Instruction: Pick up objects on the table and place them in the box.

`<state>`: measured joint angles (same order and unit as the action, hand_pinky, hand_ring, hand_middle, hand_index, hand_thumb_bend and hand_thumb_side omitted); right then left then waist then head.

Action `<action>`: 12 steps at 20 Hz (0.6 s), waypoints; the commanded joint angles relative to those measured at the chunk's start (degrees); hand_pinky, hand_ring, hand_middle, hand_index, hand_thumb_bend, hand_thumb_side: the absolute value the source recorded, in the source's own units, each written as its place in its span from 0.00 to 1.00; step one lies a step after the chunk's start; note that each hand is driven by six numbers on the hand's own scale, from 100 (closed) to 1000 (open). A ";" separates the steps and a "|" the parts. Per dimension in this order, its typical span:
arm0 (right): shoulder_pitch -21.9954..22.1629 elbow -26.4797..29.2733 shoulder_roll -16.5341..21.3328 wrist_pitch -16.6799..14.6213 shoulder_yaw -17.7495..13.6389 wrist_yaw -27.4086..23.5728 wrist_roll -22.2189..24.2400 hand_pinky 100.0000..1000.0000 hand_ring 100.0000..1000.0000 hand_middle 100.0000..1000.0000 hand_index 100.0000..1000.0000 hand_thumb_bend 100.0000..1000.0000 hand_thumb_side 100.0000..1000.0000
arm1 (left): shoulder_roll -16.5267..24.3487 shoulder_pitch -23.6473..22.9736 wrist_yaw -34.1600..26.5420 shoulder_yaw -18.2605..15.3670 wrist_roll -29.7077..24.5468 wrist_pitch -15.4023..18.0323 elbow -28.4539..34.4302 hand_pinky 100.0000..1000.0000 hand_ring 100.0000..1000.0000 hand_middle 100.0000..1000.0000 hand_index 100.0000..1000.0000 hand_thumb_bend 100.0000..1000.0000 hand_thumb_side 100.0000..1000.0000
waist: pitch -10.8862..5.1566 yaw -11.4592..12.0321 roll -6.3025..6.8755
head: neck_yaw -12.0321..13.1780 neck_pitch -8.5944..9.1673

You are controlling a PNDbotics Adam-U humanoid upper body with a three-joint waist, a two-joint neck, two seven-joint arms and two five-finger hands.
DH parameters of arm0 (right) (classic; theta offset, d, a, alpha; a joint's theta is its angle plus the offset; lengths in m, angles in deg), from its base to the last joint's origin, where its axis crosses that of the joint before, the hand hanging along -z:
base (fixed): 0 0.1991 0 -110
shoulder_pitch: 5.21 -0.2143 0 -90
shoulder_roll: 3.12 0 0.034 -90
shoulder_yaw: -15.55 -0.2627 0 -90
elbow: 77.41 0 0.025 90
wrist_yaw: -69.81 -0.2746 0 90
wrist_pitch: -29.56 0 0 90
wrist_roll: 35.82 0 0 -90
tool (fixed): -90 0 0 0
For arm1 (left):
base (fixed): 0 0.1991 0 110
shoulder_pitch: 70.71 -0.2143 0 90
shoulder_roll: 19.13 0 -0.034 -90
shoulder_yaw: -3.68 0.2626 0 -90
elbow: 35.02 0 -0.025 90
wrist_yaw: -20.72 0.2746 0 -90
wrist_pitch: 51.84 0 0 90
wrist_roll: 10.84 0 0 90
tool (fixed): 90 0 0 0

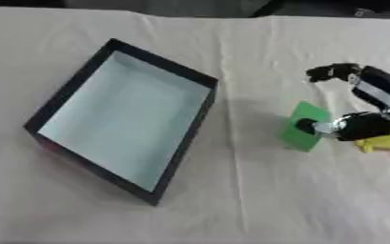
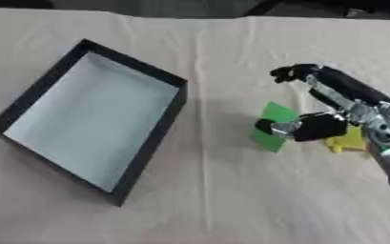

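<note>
A chunky green piece lies on the cloth to the right of the box. My right hand comes in from the right edge and hovers over it. The thumb reaches left and its black tip overlaps the green piece. A finger curls outward well above the piece, far from the thumb, so nothing is pinched. A yellow object lies partly hidden under the hand, just right of the green piece. The box has black walls and a pale floor, with nothing inside. My left hand shows in no view.
A beige wrinkled cloth covers the whole table. The box sits askew at the left, one corner pointing toward the near edge. A dark strip runs along the far edge of the table.
</note>
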<state>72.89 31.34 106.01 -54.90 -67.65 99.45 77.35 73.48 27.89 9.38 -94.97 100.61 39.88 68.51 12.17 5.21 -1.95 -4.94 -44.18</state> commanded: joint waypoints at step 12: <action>-0.92 -2.89 0.53 -1.30 1.16 3.34 1.61 0.96 0.88 0.78 0.92 0.51 0.60 | 0.47 0.29 -0.19 -0.17 -0.37 0.05 0.60 0.79 0.56 0.79 0.78 0.36 0.64 | -0.31 0.16 0.16 | -0.25 0.07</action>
<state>72.63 28.26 105.47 -56.14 -66.25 102.32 78.75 73.24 27.86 9.29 -94.97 100.48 39.79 68.49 12.44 5.33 -1.93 -5.12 -44.18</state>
